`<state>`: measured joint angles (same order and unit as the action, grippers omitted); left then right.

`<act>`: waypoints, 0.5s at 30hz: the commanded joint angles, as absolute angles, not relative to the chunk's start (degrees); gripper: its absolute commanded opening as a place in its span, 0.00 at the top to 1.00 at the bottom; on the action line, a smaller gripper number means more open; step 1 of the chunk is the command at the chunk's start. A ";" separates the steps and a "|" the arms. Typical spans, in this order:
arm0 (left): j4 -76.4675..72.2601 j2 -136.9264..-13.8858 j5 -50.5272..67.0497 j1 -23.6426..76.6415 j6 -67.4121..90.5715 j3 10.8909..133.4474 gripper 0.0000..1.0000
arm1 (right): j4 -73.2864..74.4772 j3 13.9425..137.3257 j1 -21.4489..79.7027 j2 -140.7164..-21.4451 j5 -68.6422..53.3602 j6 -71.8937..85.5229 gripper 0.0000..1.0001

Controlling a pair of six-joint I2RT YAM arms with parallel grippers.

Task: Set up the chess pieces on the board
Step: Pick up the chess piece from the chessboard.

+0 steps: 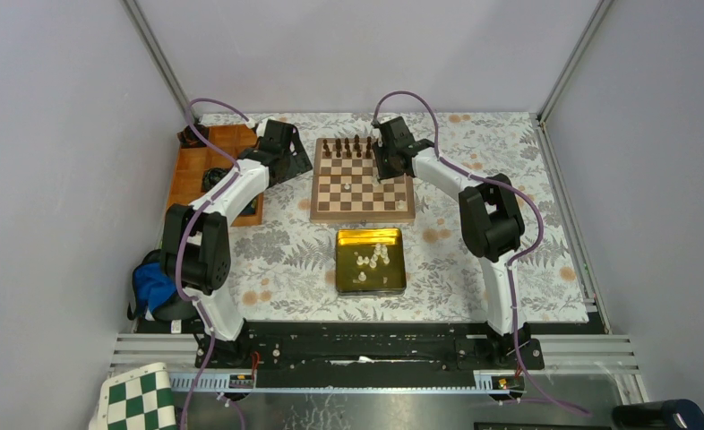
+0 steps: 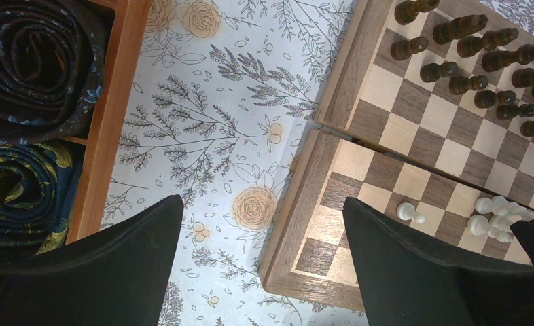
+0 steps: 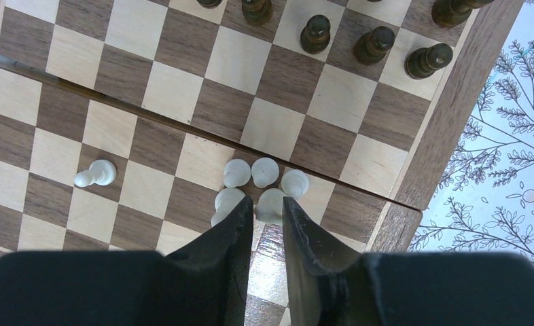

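Right gripper [image 3: 267, 204] jaws ajar over chess pieces [image 3: 264, 171] (on board [image 3: 429, 155]).

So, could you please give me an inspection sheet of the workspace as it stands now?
Surface: floral cloth over the table; no spills seen.
Job's things: board lies open and flat; chess pieces clustered on it, two apart, more in a gold tin; dark pieces on the far rows.
Clutter: orange tray with rolled fabrics; blue bundle; green-and-white mat.
Hands: left hand wide open and empty at the board's left rim; right hand narrow at the white cluster, grip unclear.
Cables: purple cables along both arms.
Surroundings: grey walls; metal frame rails and a black object also seen.
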<state>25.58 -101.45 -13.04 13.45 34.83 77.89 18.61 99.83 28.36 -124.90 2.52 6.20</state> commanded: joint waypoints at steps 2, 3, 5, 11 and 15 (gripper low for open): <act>23.98 -101.43 -13.60 13.62 35.06 79.02 0.05 | 18.46 99.26 28.86 -124.21 2.90 5.26 0.70; 23.97 -101.40 -13.58 13.62 35.11 79.01 0.05 | 18.46 99.10 28.89 -124.19 2.85 5.26 0.70; 23.96 -101.38 -13.51 13.57 35.10 79.01 0.05 | 18.46 98.97 28.92 -124.19 2.81 5.31 0.70; 23.92 -101.34 -13.58 13.62 35.09 78.84 0.05 | 18.46 98.53 28.91 -124.01 3.07 5.29 0.75; 23.96 -101.27 -13.62 13.62 35.11 78.75 0.05 | 18.23 98.14 28.90 -123.40 3.71 5.22 0.83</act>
